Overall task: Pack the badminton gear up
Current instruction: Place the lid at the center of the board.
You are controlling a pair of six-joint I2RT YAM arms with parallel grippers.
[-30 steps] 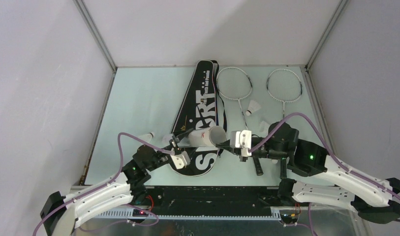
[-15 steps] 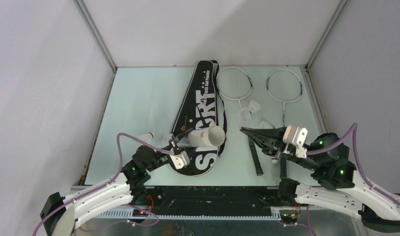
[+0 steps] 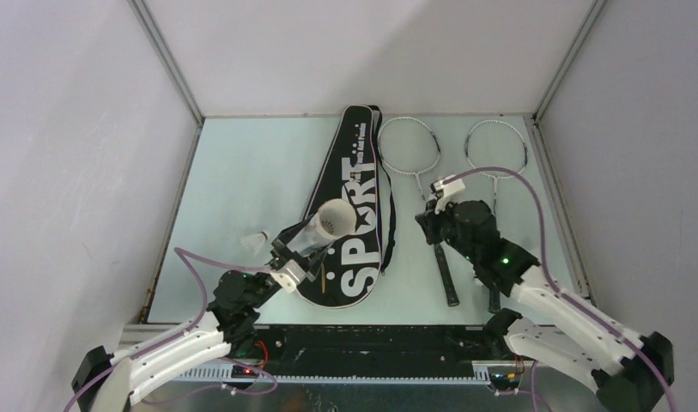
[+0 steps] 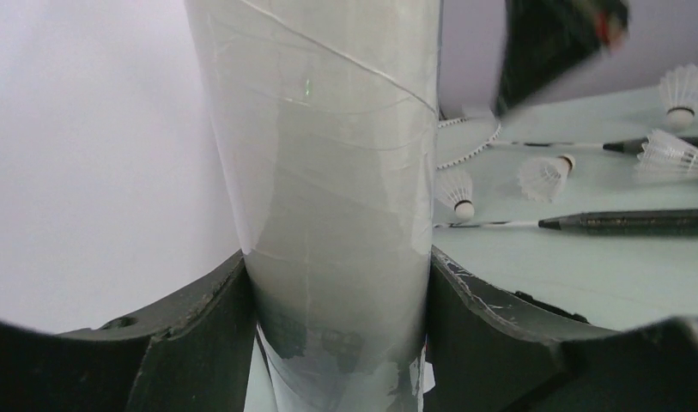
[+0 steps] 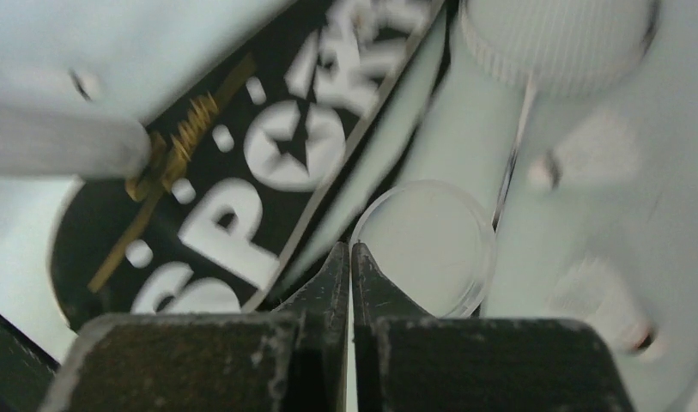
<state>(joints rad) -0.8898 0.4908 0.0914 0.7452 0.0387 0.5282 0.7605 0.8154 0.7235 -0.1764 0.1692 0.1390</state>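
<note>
The left jaws stand partly spread and clamp the long white cylindrical tube [image 4: 336, 172] by its wall, one jaw pressed on each side. The tube is tilted, its open mouth raised and turned toward the far side of the bench [image 3: 242, 172]. It hangs over the left edge of the wide end of the black racket-shaped bag lettered "SPORT" in white [image 3: 349, 146].

The right jaws are pressed fully together with the rim of a clear round plastic lid between them. Their tips hover just right of the bag's right edge. The lid [image 5: 427, 249] is held above the bench, just beyond the tips.

The bag lies flat at the bench centre, narrow end pointing away from the arms. Two thin silver-framed rackets [image 3: 408, 146] [image 3: 497, 148] lie side by side right of the bag, heads far, black handles near. Small white feather shuttlecocks [image 4: 544, 176] lie among the racket shafts right of the bag. One further shuttlecock [image 3: 257, 241] lies left of the bag, near the left arm [image 3: 233, 296].
</note>
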